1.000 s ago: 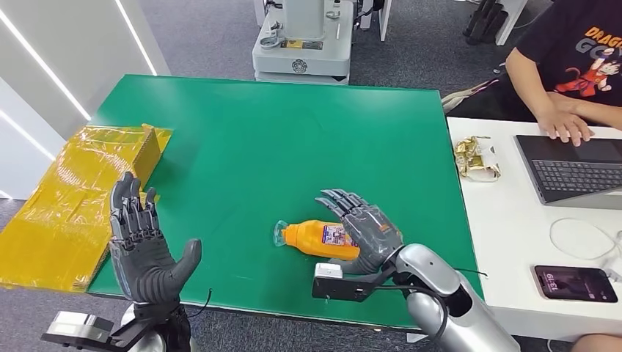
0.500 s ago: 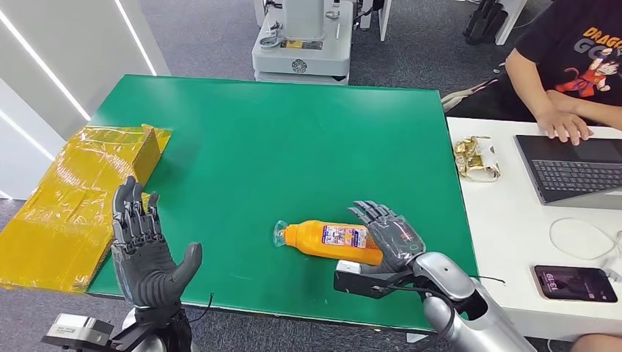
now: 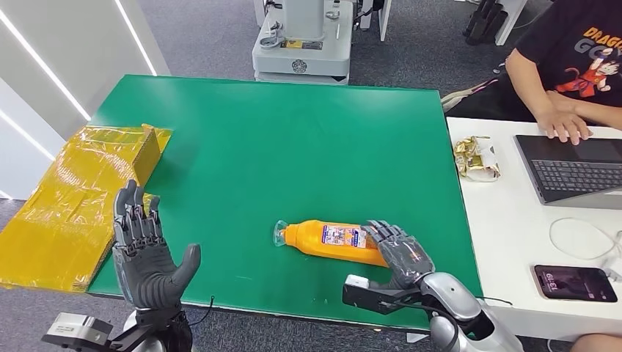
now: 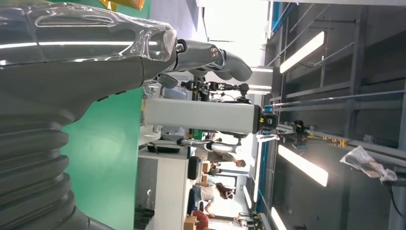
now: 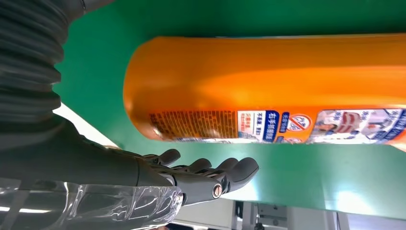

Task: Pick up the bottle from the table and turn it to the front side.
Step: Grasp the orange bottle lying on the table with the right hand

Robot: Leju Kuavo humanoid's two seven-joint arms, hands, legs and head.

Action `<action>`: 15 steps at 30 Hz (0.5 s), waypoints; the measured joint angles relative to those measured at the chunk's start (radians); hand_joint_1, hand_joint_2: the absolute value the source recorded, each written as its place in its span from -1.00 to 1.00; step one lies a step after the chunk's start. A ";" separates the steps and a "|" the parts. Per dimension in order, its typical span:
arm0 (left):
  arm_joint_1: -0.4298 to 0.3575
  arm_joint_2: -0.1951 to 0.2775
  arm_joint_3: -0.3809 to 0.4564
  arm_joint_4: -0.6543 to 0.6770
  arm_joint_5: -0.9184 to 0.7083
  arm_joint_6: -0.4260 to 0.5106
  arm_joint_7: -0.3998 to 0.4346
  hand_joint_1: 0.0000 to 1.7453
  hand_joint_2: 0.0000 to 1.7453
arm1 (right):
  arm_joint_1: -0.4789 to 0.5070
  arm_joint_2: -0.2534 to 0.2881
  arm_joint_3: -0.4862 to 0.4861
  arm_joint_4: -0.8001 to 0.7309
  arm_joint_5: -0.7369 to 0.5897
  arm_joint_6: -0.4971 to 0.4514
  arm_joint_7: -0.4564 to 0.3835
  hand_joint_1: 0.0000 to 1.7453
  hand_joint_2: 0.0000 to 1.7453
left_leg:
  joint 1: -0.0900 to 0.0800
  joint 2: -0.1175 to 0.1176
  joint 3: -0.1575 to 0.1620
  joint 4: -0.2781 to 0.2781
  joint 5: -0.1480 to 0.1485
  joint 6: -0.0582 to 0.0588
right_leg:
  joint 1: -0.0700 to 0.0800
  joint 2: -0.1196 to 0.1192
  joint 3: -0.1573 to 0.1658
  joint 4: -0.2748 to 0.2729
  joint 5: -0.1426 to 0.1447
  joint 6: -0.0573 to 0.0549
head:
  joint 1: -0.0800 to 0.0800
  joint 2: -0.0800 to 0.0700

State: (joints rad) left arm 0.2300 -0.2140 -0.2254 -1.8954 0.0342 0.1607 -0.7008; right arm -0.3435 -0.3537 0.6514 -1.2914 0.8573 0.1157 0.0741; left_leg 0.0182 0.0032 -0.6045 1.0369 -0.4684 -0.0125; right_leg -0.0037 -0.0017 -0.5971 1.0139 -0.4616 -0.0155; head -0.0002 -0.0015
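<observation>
The orange bottle (image 3: 331, 240) lay on its side on the green desk (image 3: 279, 139), label up. Our right hand (image 3: 400, 251), over its middle a second earlier, had slid back to its base, fingers (image 5: 225, 175) apart, seemingly not gripping. We judged the pickup undone. Our left hand (image 3: 144, 253) waited open, well apart.

Shirt (image 3: 587, 51) reads "DRAG… GO…", seemingly; bottle (image 3: 330, 239) label illegible.

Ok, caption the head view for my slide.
Orange bottle lying on the green table, right robot hand open at its base, left robot hand raised open.
</observation>
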 joint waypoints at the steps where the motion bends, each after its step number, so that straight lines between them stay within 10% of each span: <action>1: 0.000 0.000 0.001 0.002 0.003 0.001 0.000 -1.00 1.00 | 0.001 0.002 -0.002 0.004 0.005 0.000 0.002 -1.00 1.00 | 0.000 0.000 0.000 0.000 0.000 0.000 | 0.000 0.000 0.000 0.000 0.000 0.000 | 0.000 0.000; 15: -0.001 0.000 0.005 0.012 0.018 0.010 0.000 -1.00 1.00 | -0.001 0.027 -0.020 0.055 0.040 -0.020 0.002 -1.00 1.00 | 0.000 0.000 0.000 0.000 0.000 0.000 | 0.000 0.000 0.000 0.000 0.000 0.000 | 0.000 0.000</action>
State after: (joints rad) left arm 0.2292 -0.2140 -0.2207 -1.8830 0.0522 0.1702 -0.7008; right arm -0.3442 -0.3264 0.6312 -1.2366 0.8975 0.0958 0.0763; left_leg 0.0181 0.0031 -0.6048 1.0369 -0.4685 -0.0124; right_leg -0.0037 -0.0018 -0.5971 1.0139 -0.4616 -0.0155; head -0.0002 -0.0015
